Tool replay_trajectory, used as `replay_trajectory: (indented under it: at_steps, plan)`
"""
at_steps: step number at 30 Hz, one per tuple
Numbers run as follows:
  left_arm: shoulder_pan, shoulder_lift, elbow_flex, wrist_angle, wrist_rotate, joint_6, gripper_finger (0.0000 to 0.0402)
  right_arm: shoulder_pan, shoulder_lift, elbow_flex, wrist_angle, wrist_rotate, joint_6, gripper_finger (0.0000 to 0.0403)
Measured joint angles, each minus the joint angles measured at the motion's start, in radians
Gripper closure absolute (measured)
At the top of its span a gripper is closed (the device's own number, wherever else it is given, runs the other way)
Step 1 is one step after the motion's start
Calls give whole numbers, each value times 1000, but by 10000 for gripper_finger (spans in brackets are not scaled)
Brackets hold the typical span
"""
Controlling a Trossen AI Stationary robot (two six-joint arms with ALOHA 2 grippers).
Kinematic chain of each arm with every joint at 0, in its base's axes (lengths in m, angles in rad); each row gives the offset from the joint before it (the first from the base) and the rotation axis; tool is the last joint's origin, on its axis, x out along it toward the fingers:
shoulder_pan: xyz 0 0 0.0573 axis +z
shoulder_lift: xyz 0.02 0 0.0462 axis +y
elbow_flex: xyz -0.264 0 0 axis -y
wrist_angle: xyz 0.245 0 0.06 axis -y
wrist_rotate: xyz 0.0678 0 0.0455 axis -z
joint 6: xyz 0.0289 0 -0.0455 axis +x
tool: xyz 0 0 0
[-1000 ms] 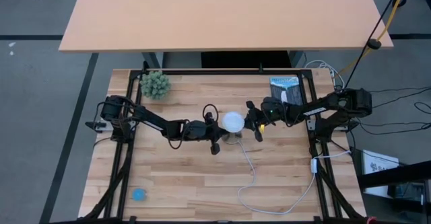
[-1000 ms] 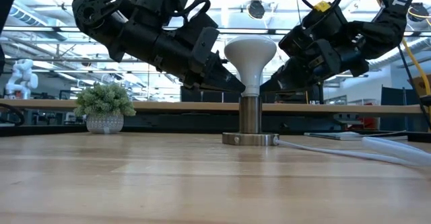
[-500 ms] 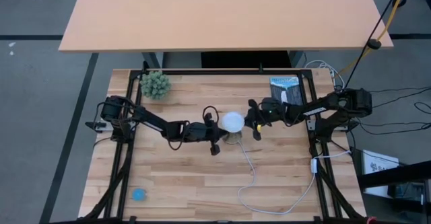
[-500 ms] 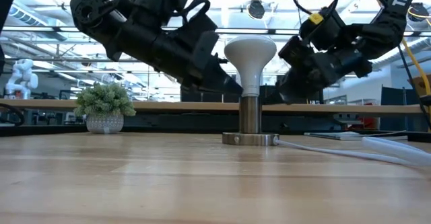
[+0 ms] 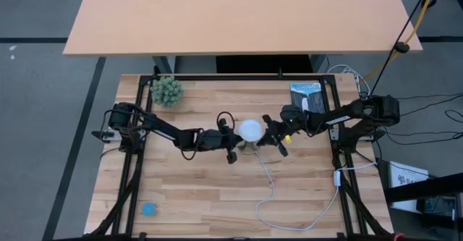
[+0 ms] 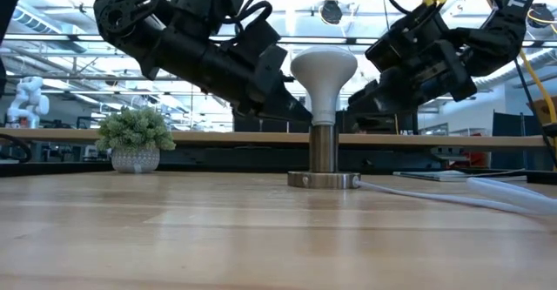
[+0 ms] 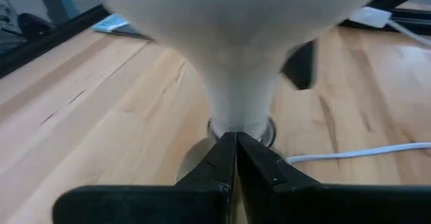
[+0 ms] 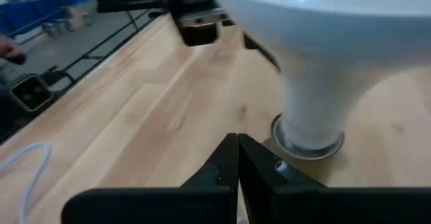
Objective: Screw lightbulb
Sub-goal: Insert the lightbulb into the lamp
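Note:
The white lightbulb (image 6: 323,74) stands upright with its screw base in a small metal socket (image 6: 324,153) at the table's middle; it also shows in the high view (image 5: 250,130). My left gripper (image 7: 236,138) is shut, and its tips point level at the bulb's neck from the table's left (image 5: 237,141). My right gripper (image 8: 237,140) is shut and stands on the bulb's right (image 5: 270,138), its tips beside the neck and a little apart from it. My left gripper holds its shut fingertips (image 7: 227,147) right at the foot of the bulb's neck (image 7: 237,113), coming level from the table's left. I cannot tell whether they touch it.
The socket's white cord (image 5: 270,190) runs toward the table's near edge. A small potted plant (image 5: 167,90) stands at the far left, a dark box (image 5: 304,95) at the far right, and a small blue thing (image 5: 149,209) at the near left.
My right gripper has drawn a little away from the bulb and turned about its own axis. The bulb and socket have stayed where they were.

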Motion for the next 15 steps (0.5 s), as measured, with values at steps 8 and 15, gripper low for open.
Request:
replay_trajectory:
  at_steps: [8, 15]
  plan:
    - [-16, 0, 0, -5, 30, -3, 383, -3, 0, 0, -45, 300, 0, 403]
    - [-5, 0, 0, -5, 32, -2, 383, 6, 0, 0, 48, 311, -4, 403]
